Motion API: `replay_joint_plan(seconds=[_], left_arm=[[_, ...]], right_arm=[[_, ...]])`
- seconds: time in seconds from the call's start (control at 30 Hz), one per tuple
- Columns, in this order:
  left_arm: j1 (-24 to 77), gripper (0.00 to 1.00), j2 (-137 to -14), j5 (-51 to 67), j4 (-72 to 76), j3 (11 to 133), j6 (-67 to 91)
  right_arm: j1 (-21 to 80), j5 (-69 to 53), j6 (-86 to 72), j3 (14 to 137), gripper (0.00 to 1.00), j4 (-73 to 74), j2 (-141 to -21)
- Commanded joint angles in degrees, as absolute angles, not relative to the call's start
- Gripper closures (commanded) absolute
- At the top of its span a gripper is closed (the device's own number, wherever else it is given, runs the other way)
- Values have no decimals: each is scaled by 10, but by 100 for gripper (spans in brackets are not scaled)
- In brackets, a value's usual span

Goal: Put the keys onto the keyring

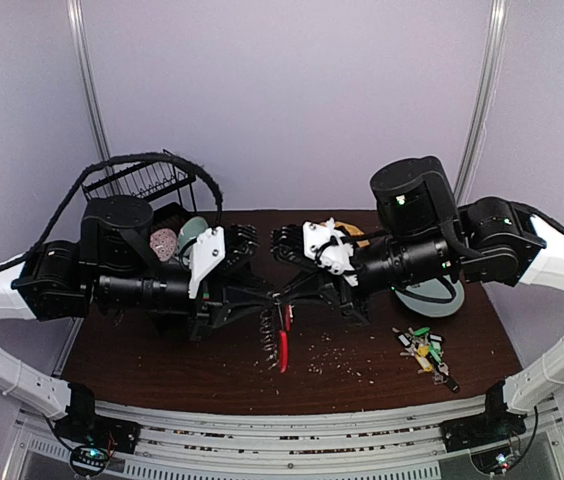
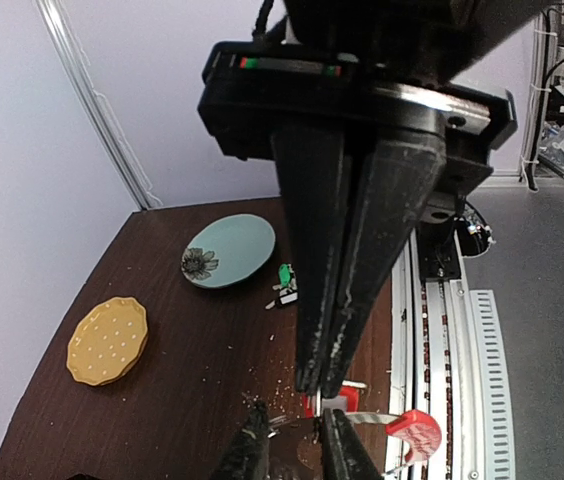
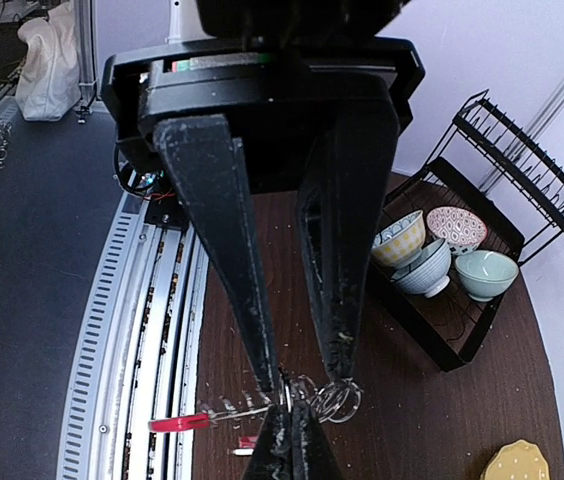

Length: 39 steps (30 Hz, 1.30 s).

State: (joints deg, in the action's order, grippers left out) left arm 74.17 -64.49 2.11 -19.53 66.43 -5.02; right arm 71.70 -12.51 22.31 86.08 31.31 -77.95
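Observation:
Both grippers meet tip to tip above the middle of the table. The keyring (image 1: 282,345) hangs under them, its red arc (image 2: 417,432) and silver loops (image 3: 337,400) showing. My left gripper (image 2: 294,412) is shut on a thin silver piece. My right gripper (image 3: 284,405) has its jaws a little apart on the keyring, whose red arc (image 2: 340,405) hangs just below the tips beside a loop. The remaining keys (image 1: 424,348) lie in a pile on the table at the right, a green tag (image 2: 284,275) among them.
A teal flowered plate (image 2: 227,250) lies under the right arm and a yellow dotted plate (image 2: 107,340) behind it. A black dish rack (image 3: 482,220) holding bowls (image 3: 427,255) stands at the back left. Crumbs dot the tabletop. Metal rails (image 2: 442,330) run along the near edge.

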Motion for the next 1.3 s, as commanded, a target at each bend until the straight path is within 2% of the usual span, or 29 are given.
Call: replay_joint_plan(seconds=[0.0, 0.2, 0.67, 0.7, 0.73, 0.97, 1.1, 1.27], left_arm=[[737, 80, -635, -8, -137, 657, -43], [737, 94, -641, 4, -136, 657, -48], [737, 89, -654, -22, -161, 666, -58], [737, 91, -656, -22, -161, 665, -58], [737, 99, -656, -22, -160, 665, -58], [737, 100, -650, -28, -154, 657, -60], [739, 100, -623, -33, -73, 616, -58], [740, 100, -596, -12, 35, 555, -69]], right_arm=[[717, -130, 219, 853, 100, 292, -764], [718, -134, 221, 852, 100, 290, -765], [718, -128, 215, 847, 100, 281, -761], [718, -128, 215, 847, 100, 281, -761], [718, -128, 216, 846, 100, 281, -761], [718, -123, 212, 841, 100, 275, -757], [718, -99, 198, 825, 100, 248, -750], [716, -92, 188, 795, 73, 213, -735]])
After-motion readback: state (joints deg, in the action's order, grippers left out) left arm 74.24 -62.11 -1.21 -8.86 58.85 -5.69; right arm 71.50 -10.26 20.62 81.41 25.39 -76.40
